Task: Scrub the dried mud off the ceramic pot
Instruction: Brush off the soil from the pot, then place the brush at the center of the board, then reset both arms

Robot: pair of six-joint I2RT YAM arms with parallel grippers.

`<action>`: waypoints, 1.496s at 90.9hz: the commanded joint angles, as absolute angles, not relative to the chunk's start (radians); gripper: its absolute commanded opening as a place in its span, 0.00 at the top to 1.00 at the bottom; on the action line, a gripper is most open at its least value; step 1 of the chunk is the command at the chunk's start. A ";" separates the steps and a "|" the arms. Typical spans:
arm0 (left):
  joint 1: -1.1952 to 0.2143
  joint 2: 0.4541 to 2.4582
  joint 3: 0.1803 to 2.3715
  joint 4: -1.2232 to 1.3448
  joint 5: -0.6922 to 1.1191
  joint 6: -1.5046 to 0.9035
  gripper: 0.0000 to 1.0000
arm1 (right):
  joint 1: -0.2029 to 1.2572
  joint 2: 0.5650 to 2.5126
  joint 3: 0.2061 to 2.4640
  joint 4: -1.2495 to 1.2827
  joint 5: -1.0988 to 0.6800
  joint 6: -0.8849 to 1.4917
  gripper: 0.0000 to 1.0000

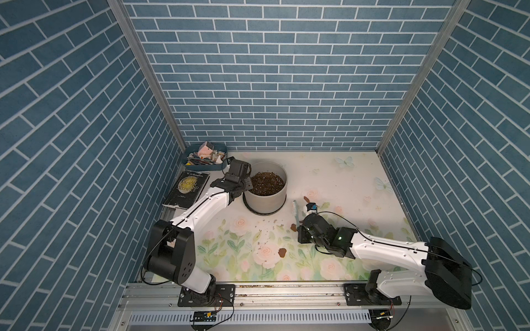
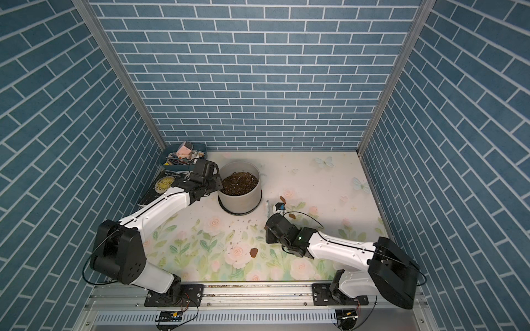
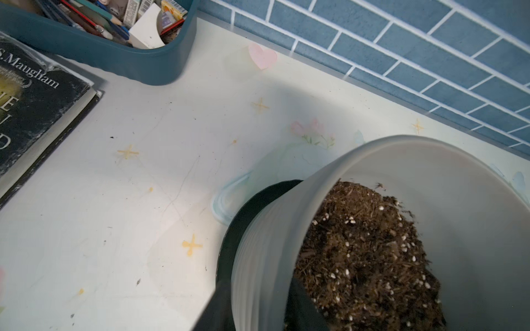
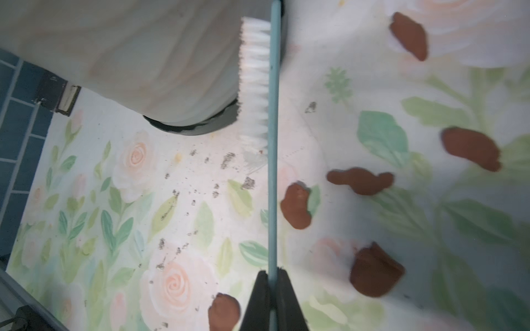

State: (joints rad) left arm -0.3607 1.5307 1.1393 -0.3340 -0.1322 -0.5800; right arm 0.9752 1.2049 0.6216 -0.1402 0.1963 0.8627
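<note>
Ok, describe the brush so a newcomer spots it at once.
Find the big grey pot of soil at the back. Just right of it, the right claw holds a slim teal brush. Only it has white bristles; the mud blobs nearby are flat reddish-brown.

Back of table (image 1: 344, 183), left of centre: pot (image 1: 265, 200) on saucer (image 1: 262, 212), soil (image 1: 266, 181) in pot. Far left corner: tray (image 1: 204, 166). The book (image 1: 186, 187) lies just before it, left of pot. Just right of pot: brush (image 1: 295, 208). On table before and right of pot, either side of brush: mud (image 1: 282, 252) flakes.
</note>
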 commanded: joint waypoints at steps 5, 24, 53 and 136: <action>-0.367 1.450 1.165 -0.310 -0.099 -0.517 0.21 | 0.750 1.056 0.532 -0.268 0.119 0.773 1.00; -0.367 1.318 1.178 -0.295 -0.150 -0.455 0.12 | 0.448 1.138 0.519 -0.298 -0.048 0.614 1.00; -0.363 1.080 0.933 -0.264 -0.368 -0.458 0.05 | 0.440 1.255 0.537 -0.327 0.051 0.580 0.93; -0.211 1.378 0.404 0.808 -0.789 -0.133 0.00 | 0.222 0.971 0.188 0.596 0.940 0.259 0.01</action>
